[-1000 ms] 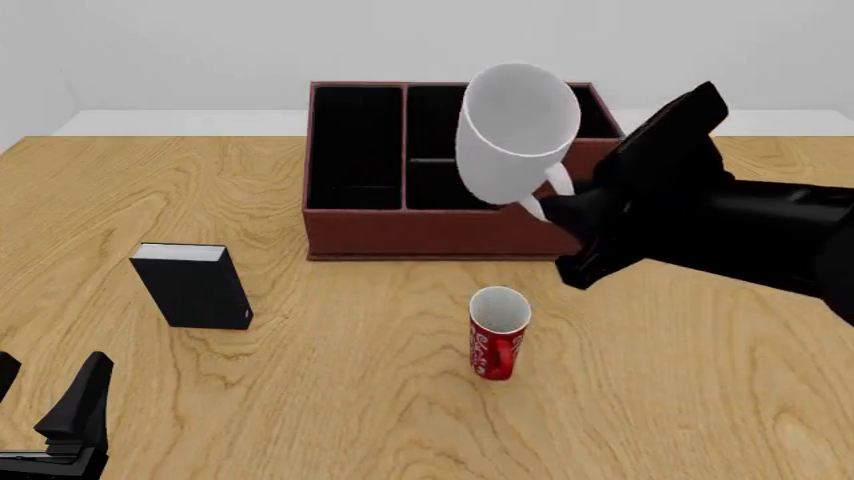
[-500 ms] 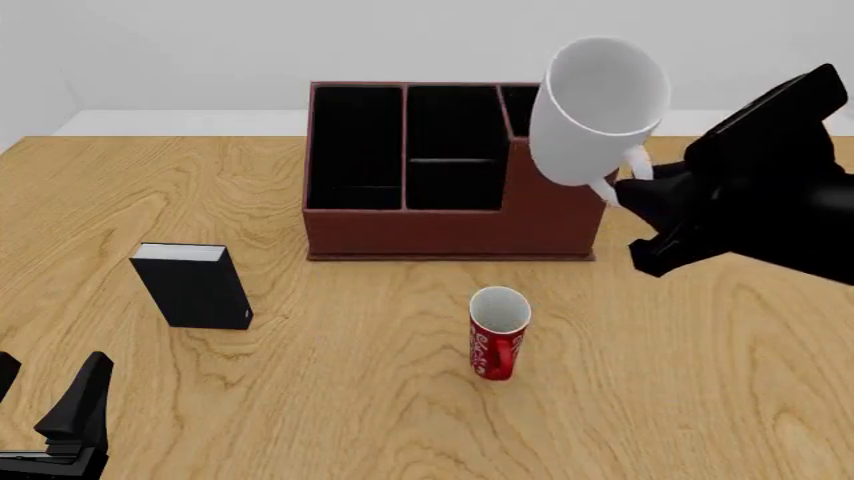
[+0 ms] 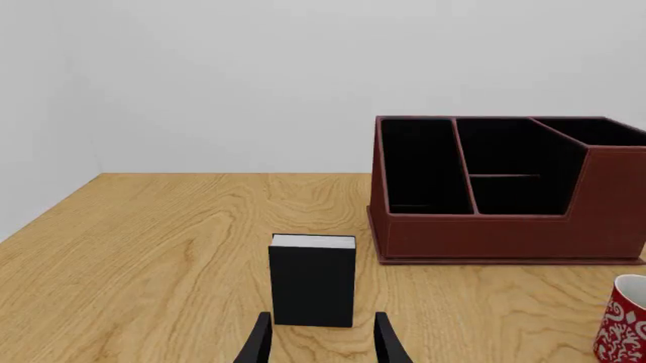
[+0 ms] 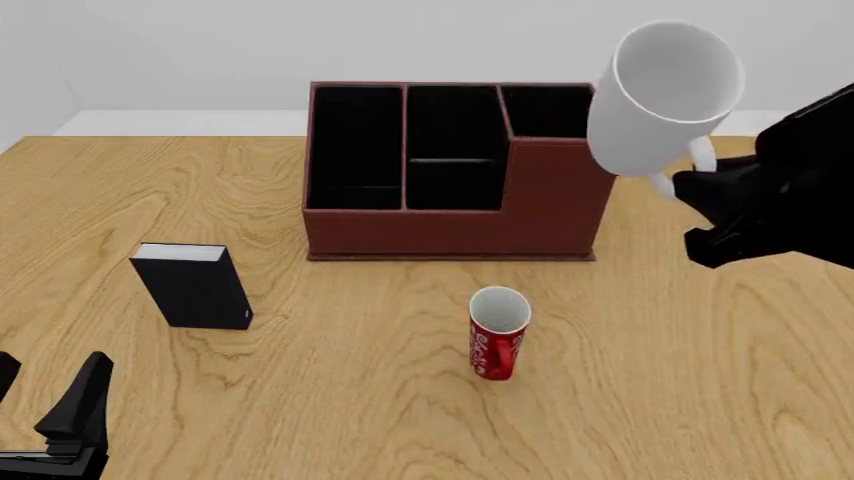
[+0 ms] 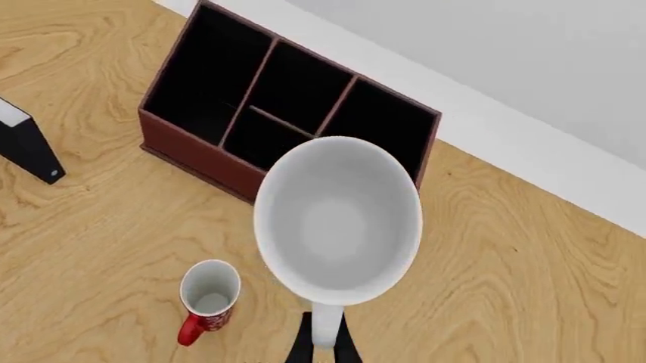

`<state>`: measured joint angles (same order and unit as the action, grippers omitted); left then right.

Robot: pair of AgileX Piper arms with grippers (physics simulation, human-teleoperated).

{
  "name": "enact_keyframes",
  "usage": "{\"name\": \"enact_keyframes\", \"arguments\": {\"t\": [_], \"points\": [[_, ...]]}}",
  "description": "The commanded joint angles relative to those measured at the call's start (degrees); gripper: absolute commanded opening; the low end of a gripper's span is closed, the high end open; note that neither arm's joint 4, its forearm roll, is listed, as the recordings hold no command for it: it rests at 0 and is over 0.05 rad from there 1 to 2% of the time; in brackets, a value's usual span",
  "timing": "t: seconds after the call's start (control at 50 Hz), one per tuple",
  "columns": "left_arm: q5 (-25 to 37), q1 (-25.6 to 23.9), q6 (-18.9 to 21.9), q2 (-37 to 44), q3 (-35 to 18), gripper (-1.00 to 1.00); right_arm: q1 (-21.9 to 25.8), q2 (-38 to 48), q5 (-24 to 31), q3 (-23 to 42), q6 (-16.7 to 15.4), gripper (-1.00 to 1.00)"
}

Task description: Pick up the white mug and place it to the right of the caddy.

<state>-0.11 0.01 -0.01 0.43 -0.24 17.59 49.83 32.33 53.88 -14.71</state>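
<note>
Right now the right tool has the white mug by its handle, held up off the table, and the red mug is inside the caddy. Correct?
Not quite. The red mug stands on the table in front of the caddy, not inside it, as the front view shows. The rest holds: the right tool grips the white mug by its handle, up off the table.
</note>
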Motion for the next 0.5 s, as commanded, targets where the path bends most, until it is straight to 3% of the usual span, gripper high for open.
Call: {"name": "enact_keyframes", "arguments": {"t": [0.02,0.5], "points": [[0.0,0.0,0.0,0.0,0.0,1.0,-3.0,-1.6,1.1,0.4,1.1,-1.0],[0.0,0.0,0.0,0.0,0.0,1.0,-8.5,-3.9,1.8,-1.1,2.3,-1.0]]}}
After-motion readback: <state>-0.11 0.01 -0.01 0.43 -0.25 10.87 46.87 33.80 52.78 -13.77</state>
